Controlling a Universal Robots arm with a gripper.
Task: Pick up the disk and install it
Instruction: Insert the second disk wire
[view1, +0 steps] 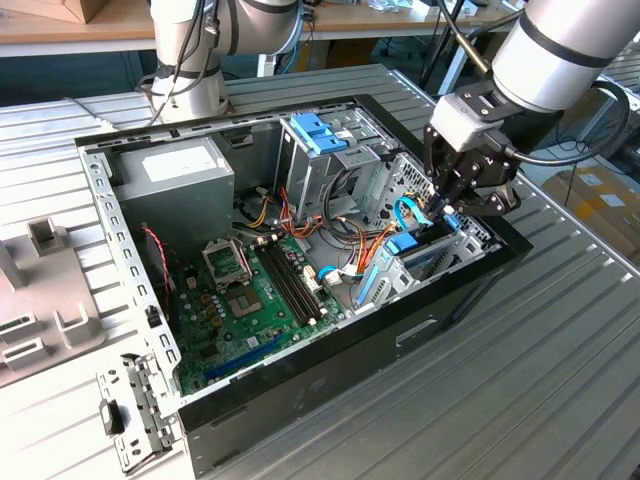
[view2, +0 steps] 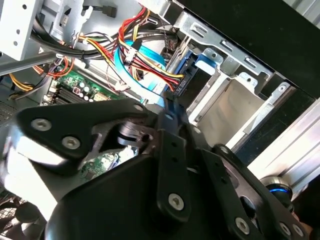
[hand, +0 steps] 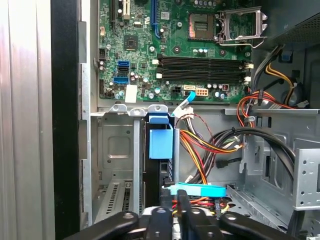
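The disk (view1: 404, 244), a dark drive with bright blue rails and an end tab, stands on edge in the lower drive bay at the open computer case's (view1: 330, 360) corner on the exterior view's right. In the first wrist view the disk's blue tab (hand: 161, 142) sits between the bay's metal walls. In the second wrist view the disk (view2: 194, 70) lies just past my fingertips. My gripper (view1: 447, 207) hangs right over that bay, its black fingers (hand: 183, 205) drawn together beside a flat blue cable (hand: 197, 190). The gripper (view2: 167, 106) holds nothing that I can see.
A tall grey drive cage with a lighter blue bracket (view1: 318, 130) stands behind the bay. Red, yellow and black cables (hand: 210, 145) crowd the space beside the disk. The motherboard (view1: 250, 300) and power supply (view1: 175, 170) fill the case. A loose metal bracket (view1: 135, 410) lies on the table.
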